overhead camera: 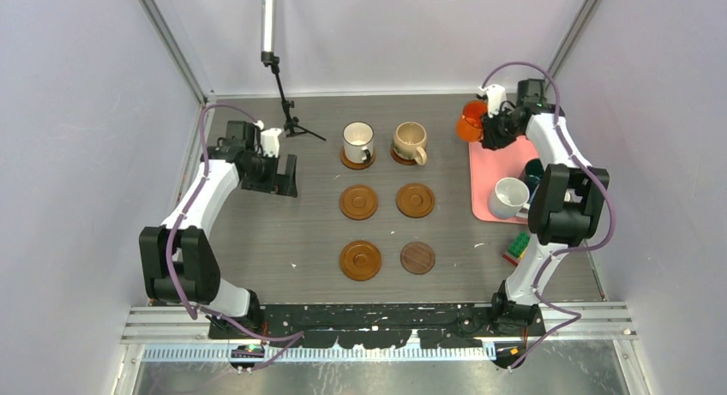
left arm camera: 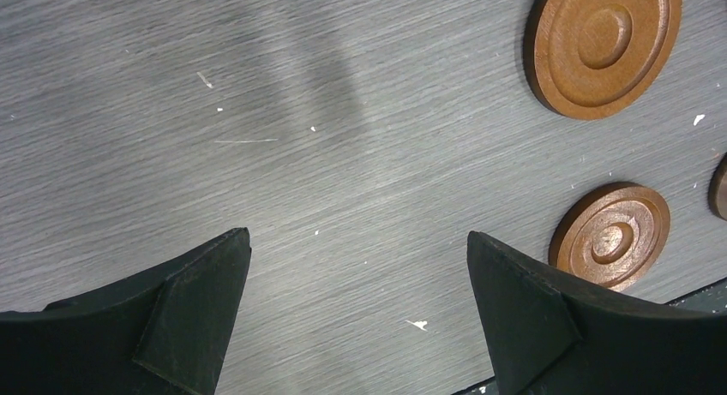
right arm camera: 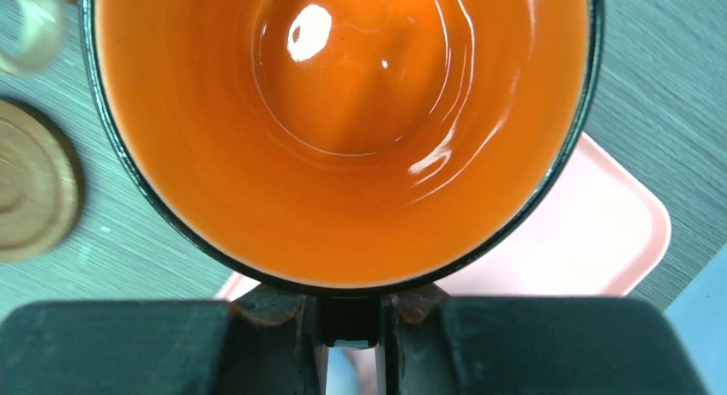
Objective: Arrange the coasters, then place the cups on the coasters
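Six round brown coasters lie in two columns. A white cup (overhead camera: 357,141) and a beige cup (overhead camera: 411,141) stand on the two far ones. Bare coasters lie at the middle (overhead camera: 358,201) (overhead camera: 415,200) and near, one rimmed (overhead camera: 360,260), one dark and flat (overhead camera: 417,258). My right gripper (overhead camera: 487,128) (right arm camera: 350,316) is shut on the handle of the orange cup (overhead camera: 468,121) (right arm camera: 343,112), held over the far left corner of the pink tray (overhead camera: 506,159). My left gripper (overhead camera: 279,174) (left arm camera: 358,241) hangs open over bare table, two coasters (left arm camera: 607,45) (left arm camera: 613,235) to its right.
Another white cup (overhead camera: 509,198) lies on the pink tray (right arm camera: 591,241), and a dark green cup (overhead camera: 535,167) shows partly behind the right arm. Coloured toy bricks (overhead camera: 517,245) sit near the right arm. A black stand (overhead camera: 287,112) rises at the back left.
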You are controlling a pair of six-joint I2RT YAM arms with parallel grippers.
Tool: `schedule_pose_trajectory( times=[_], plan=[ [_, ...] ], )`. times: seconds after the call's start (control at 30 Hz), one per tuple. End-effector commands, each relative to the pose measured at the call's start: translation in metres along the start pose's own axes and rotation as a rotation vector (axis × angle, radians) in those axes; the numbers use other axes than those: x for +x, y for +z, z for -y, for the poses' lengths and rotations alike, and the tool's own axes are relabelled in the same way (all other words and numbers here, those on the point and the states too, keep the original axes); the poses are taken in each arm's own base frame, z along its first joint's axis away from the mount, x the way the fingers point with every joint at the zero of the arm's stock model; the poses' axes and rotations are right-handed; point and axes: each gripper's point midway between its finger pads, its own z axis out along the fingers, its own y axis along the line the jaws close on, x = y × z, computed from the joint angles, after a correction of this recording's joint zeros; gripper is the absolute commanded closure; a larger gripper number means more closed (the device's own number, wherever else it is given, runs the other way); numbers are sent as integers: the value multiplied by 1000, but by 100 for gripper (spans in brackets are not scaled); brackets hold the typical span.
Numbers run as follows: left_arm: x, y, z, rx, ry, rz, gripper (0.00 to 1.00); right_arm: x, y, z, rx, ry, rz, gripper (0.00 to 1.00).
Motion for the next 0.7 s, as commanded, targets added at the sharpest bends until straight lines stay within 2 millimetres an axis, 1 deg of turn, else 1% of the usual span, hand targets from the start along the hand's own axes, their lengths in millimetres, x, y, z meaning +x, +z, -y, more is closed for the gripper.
schedule_pose_trajectory(
  times=[0.0,0.03,0.1,0.17,0.27,0.33,0.4,0.47,0.53,0.67],
  plan=[
    [-11,-10,7,16,23,85,0,-94,-50,-32,84,20,196,100],
    [-10,-11,8,15,18,87,0,-100,-54,-43,86,26,206,100],
    [-7,-11,9,14,9,98,0,-116,-64,-70,83,30,228,99],
    [-3,-12,10,12,1,106,0,-127,-75,-94,91,43,238,100],
    [2,-12,10,5,-16,119,0,-136,-89,-128,102,42,249,100],
    [4,-12,11,4,-22,129,0,-139,-93,-152,102,35,258,100],
    [6,-12,11,3,-22,132,0,-140,-92,-176,95,31,253,100],
    [9,-12,10,-1,-22,132,0,-139,-86,-201,54,45,245,100],
    [11,-12,10,-4,-22,134,0,-142,-78,-228,17,93,256,100],
    [17,-14,10,-6,-23,136,0,-135,-60,-276,20,104,253,100]
  ],
)
